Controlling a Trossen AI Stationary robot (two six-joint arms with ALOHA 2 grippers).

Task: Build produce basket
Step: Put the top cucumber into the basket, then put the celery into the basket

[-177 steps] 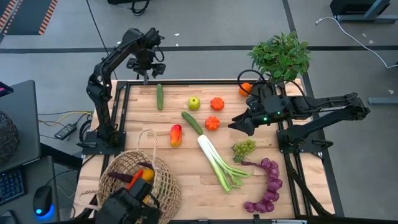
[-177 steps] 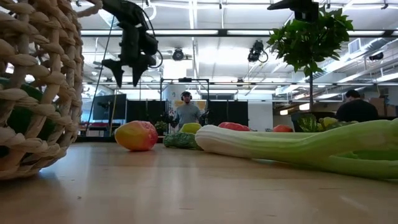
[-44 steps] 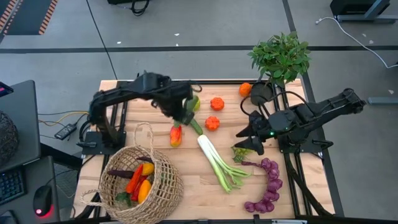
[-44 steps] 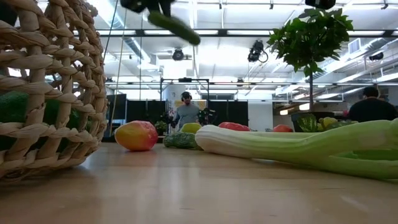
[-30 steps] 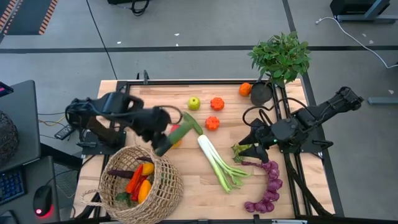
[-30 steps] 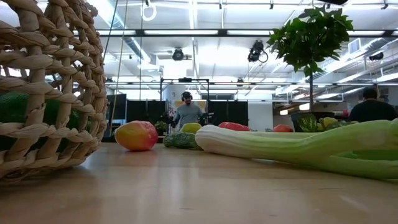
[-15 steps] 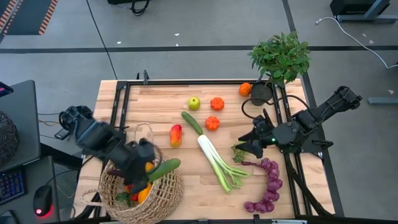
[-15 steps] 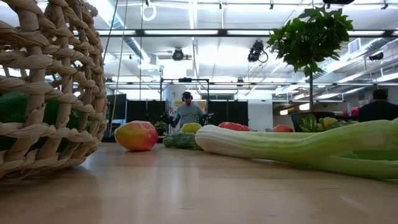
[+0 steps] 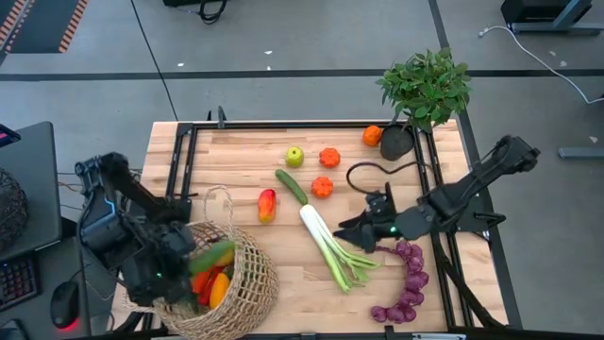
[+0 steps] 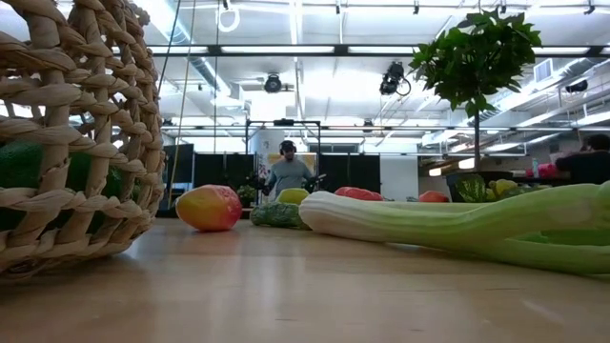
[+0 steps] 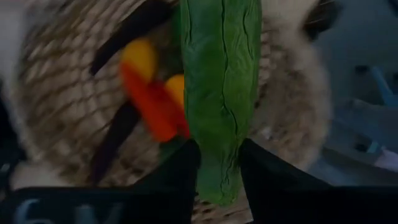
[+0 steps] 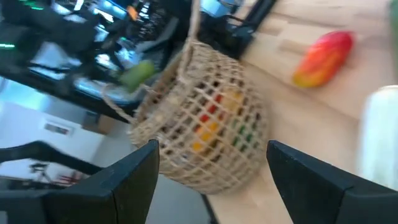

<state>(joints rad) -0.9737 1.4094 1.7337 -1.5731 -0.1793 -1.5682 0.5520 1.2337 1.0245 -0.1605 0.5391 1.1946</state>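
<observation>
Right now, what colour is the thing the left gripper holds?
Green: a cucumber, seen best in the left wrist view.

A pale wooden plank desk (image 9: 245,161) carries a tan woven wicker basket (image 9: 253,288) at its near left corner. Loose on it lie a white-and-green leek (image 9: 330,247), a dark green cucumber (image 9: 291,186), purple onions (image 9: 408,283) and a red-yellow mango (image 9: 267,204).

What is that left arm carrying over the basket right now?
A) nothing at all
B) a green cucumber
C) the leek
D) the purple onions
B. The left wrist view shows a green cucumber clamped between the left end effector's fingers, right above the basket; the leek and purple onions lie on the table.
</observation>
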